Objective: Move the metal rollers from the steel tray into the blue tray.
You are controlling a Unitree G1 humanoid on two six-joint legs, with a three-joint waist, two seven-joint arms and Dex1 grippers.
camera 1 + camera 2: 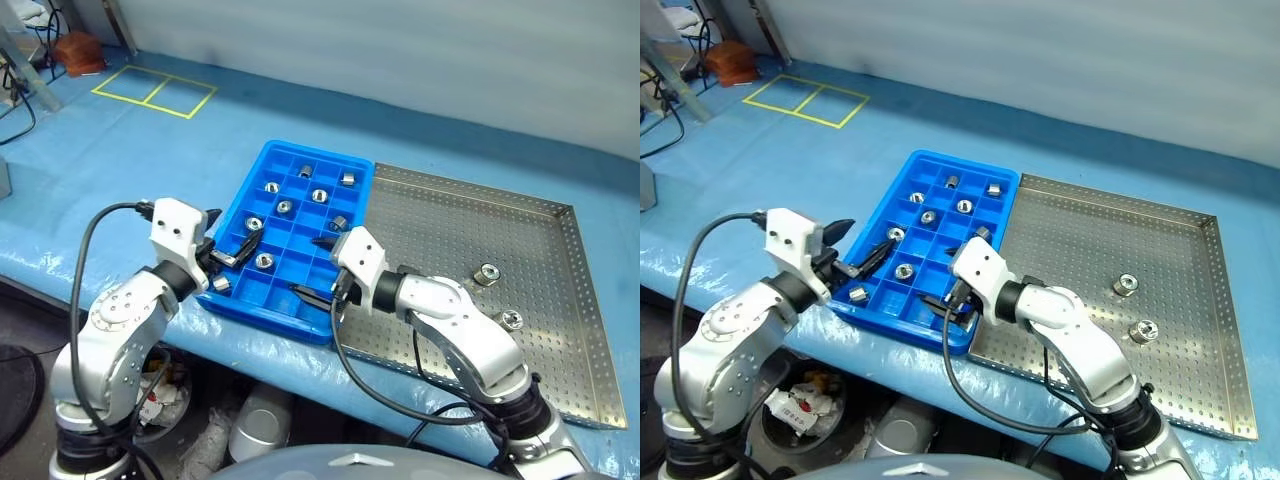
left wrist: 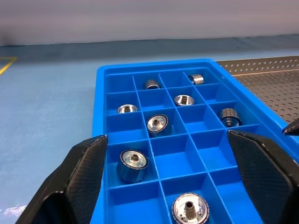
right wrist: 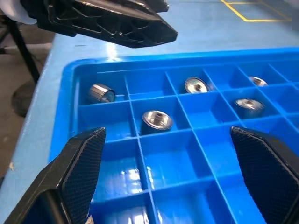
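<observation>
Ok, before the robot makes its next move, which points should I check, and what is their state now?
1. Left gripper open and holding nothing: ok.
2. Right gripper open and holding nothing: ok.
3. Metal rollers left in the steel tray: two, so the work is not done: not ok.
4. Free compartments in the blue tray: ok.
5. The two left rollers lie apart from each other, nothing covering them: ok.
</observation>
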